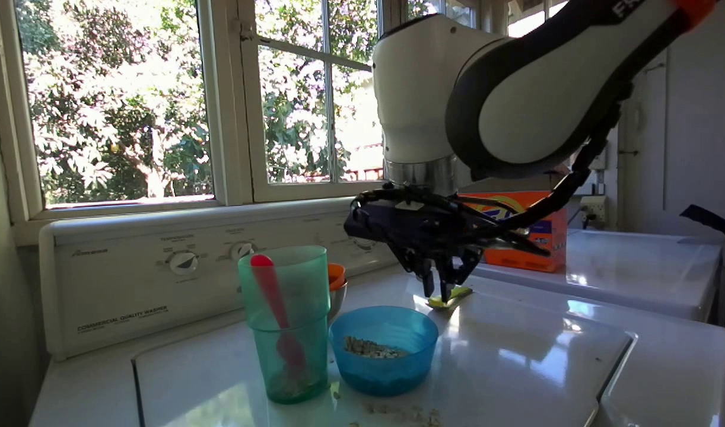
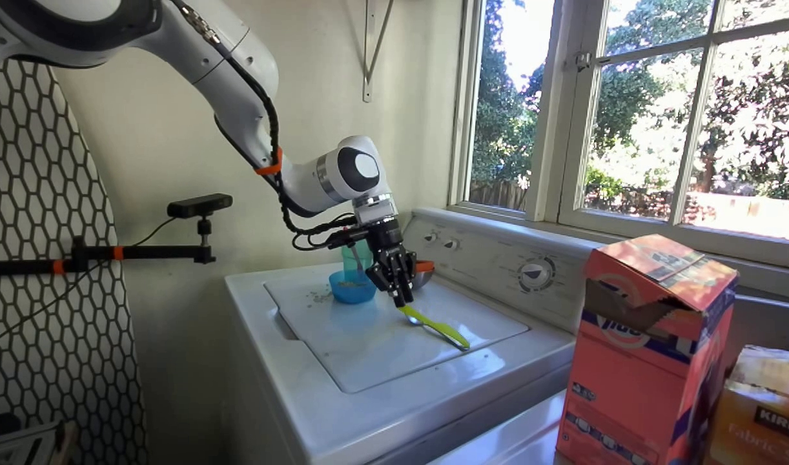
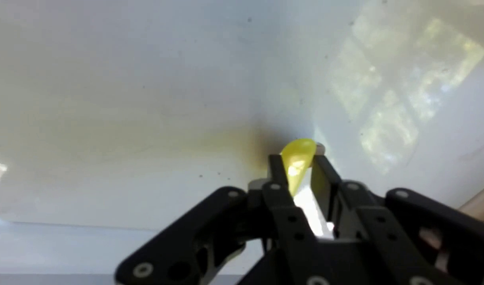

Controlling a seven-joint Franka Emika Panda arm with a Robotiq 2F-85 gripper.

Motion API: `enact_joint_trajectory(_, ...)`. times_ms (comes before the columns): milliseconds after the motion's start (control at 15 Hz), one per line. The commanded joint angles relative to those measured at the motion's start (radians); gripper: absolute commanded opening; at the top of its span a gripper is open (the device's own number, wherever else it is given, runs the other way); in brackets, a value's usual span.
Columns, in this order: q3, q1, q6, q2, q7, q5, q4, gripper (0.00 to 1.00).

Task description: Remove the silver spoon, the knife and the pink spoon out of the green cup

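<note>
Black two-fingered pincer point(image 3: 297, 160) stands just a sliver apart, no firm bite showing, right at one end of the long flat yellow-green plastic knife point(image 2: 436, 326) lying on the white washer lid point(image 2: 368, 349)! Should be light, stiff, a shade slippery: pinch it across the middle. Glossy, rounded at that end. The slim pink-red plastic spoon point(image 1: 278, 308) leans inside the tall translucent teal-green plastic tumbler point(image 1: 310, 287).

Daylight from the windows point(image 1: 226, 107); foliage point(image 1: 119, 107) partly blown out in both exterior views. My gripper point(image 1: 436, 295) reads near-black. Glare patches on the washer lid point(image 1: 493, 332). Wrist view's soft: hazy lid, bright window reflection upper right, dark smudge beside my gripper.
</note>
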Motion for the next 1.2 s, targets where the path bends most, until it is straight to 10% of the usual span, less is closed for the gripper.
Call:
enact_joint_trajectory(0, 0.000, -0.005, -0.004, -0.001, -0.041, 0.122, 0.012, 0.58)
enact_joint_trajectory(400, 0.023, -0.019, -0.054, -0.074, -0.209, 0.318, 0.044, 1.00)
enact_joint_trajectory(1133, 0.089, -0.014, -0.293, -0.305, -0.327, 0.863, 0.079, 1.00)
